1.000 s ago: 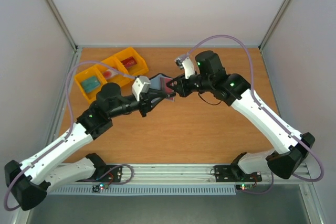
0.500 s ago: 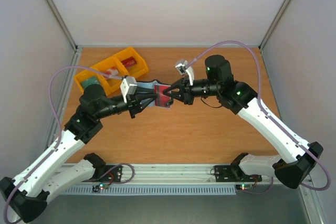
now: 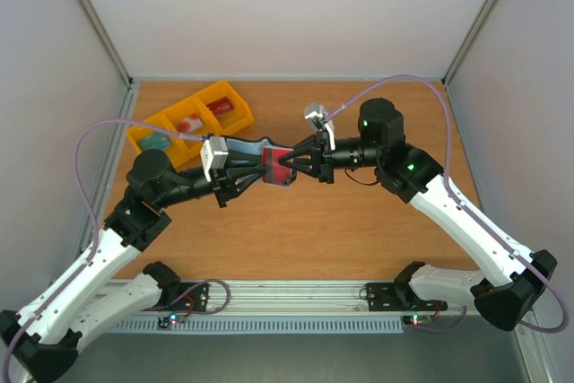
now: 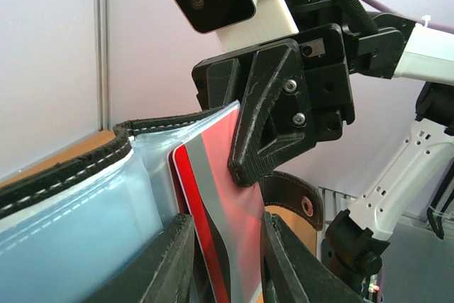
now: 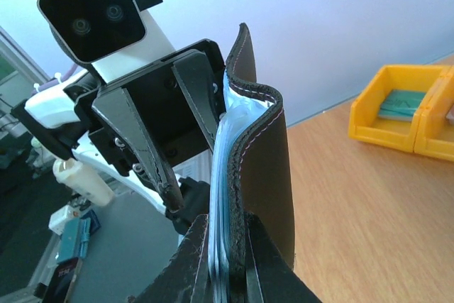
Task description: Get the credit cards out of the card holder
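Black stitched card holder (image 5: pixel 268 168) clamped in R claw (image 5: pixel 228 235), red card (image 4: pixel 237 207) in L claw (image 4: pixel 227 235).

An orange-brown wooden tabletop (image 3: pixel 359 230) carries three small yellow open-topped plastic bins (image 3: pixel 190 123), set side by side in a slanting row at its far left corner. The rest of the tabletop beside the bins shows plain wood grain.

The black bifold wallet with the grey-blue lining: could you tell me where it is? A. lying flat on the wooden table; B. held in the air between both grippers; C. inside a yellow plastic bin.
B: the black bifold wallet, clamped in the right gripper, is clear of the table, its red card between the fingers of the left gripper.
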You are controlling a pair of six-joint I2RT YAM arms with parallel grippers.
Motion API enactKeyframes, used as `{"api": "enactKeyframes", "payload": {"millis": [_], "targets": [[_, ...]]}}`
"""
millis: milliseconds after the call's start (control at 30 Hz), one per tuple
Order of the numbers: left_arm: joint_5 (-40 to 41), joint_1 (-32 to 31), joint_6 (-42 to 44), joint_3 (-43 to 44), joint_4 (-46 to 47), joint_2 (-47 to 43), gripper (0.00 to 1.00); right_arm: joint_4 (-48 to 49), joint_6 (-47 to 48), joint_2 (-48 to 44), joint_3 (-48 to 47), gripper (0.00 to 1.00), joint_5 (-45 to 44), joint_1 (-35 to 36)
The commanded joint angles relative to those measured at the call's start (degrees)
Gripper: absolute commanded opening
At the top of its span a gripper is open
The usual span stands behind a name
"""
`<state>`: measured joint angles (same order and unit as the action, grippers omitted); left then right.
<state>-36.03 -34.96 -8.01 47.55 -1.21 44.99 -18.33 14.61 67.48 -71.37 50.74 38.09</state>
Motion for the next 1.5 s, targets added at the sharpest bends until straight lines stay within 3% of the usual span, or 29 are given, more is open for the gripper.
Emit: {"api": "enactKeyframes", "payload": {"millis": [0,300,433,567,733,933,1033,1167,1267,1367,1467], "targets": [[-1.2,0.0,1.9,-1.0,-0.1,2.4,0.29,10.1,0.9,-2.8,0.4,0.01,8.6,2.0],[-1.3,-2.4,6.4,-0.4,2.8,4.2,0.3,11.2,3.5,-1.1,-1.0,0.01,9.6,3.6],[-6.6,-2.5,10.0,0.0,2.9,3.9,0.31,9.5,6.5,-1.6,-0.9,0.01,12.6,3.7],[-11.8,-3.1,16.3,-0.3,3.2,2.9,0.22,10.8,6.4,-0.9,-1.2,0.01,15.6,4.2],[-7.0,-3.1,20.1,-0.2,1.5,3.0,0.19,8.8,9.8,-0.9,-1.9,0.01,12.0,6.2],[-8.6,-3.3,21.4,-0.4,-2.9,2.8,0.15,3.2,14.1,-2.1,-2.7,0.01,-0.2,8.5],[-3.2,-3.3,21.5,-0.4,-5.2,3.6,0.17,0.9,16.7,-1.6,-3.4,0.01,-6.3,10.3],[3.6,-3.3,19.7,-0.5,-6.3,3.6,0.12,-0.7,18.6,-1.0,-3.7,0.01,-4.4,11.3],[0.1,-3.2,19.9,-0.5,-7.4,3.0,0.01,-3.0,20.1,-0.6,-4.1,0.01,-0.3,11.3],[-3.3,-3.3,18.5,-0.7,-8.6,2.2,0.0,-5.6,21.0,-1.0,-3.7,0.01,1.2,11.3],[-1.7,-3.3,12.6,-1.2,-10.1,2.2,0.0,-7.4,20.5,-1.9,-2.0,0.02,-0.7,11.0]]}}
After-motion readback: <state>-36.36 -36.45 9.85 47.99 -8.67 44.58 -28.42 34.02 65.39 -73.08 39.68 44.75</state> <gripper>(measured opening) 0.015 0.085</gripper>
